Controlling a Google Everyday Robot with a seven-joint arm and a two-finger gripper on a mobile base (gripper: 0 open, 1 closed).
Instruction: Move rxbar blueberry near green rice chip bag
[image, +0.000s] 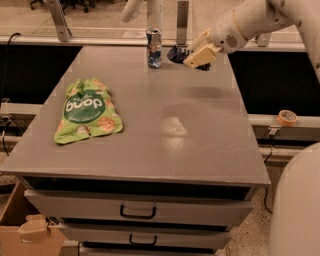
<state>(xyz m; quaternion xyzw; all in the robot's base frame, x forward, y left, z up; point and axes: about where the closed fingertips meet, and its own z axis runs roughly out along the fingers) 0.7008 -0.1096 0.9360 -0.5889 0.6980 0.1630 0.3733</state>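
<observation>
The green rice chip bag (88, 110) lies flat on the left side of the grey table (200, 130). My gripper (187, 55) hangs over the table's far edge, right of centre, on a white arm coming in from the upper right. It is shut on a small dark flat thing, the rxbar blueberry (176, 53), which sticks out to the left of the fingers, well above the tabletop. The bar is far from the bag, across the table.
An upright blue-and-silver drink can (154, 47) stands at the far edge, just left of the gripper. A roll of tape (287, 117) lies on a ledge to the right. Drawers (137, 212) sit below the tabletop, and a cardboard box (20, 230) stands at the bottom left.
</observation>
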